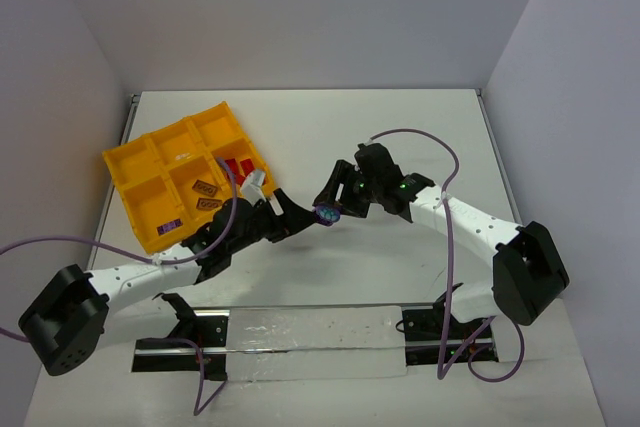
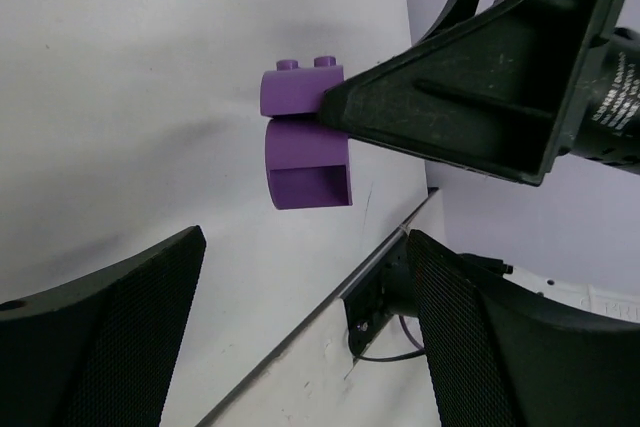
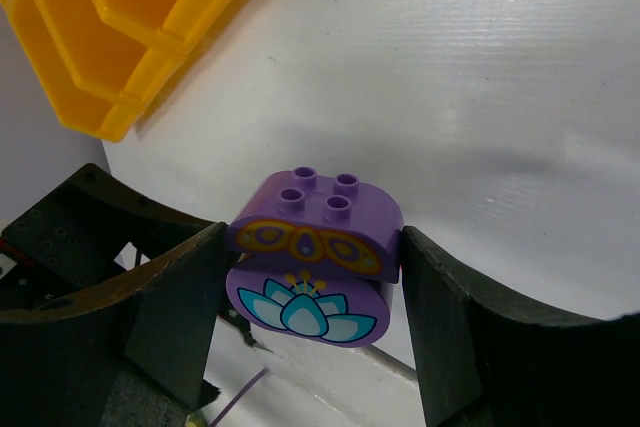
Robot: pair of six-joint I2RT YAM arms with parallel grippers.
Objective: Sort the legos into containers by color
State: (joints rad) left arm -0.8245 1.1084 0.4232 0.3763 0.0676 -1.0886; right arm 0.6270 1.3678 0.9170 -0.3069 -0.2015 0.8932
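Observation:
Two stacked purple legos [image 3: 315, 247], one with an orange pattern and one with a light-blue flower, hang above the table with my right gripper [image 3: 312, 237] shut on their sides. From above, that pair [image 1: 326, 214] is at mid-table. My left gripper [image 2: 305, 247] is open just short of the stack [image 2: 305, 137], with nothing between its fingers [image 2: 120, 327]. In the top view it [image 1: 296, 211] is right beside my right gripper [image 1: 332, 205]. The yellow-orange tray of containers [image 1: 125, 162] stands at the back left. One cell holds red legos [image 1: 237, 167], and another a purple piece [image 1: 170, 224].
Two small brownish-orange pieces [image 1: 206, 195] lie in a middle cell of the tray. The tray's corner [image 3: 120, 37] shows at the right wrist view's upper left. A metal rail with a clear plate [image 1: 300, 332] runs along the near edge. Purple cables trail from both arms.

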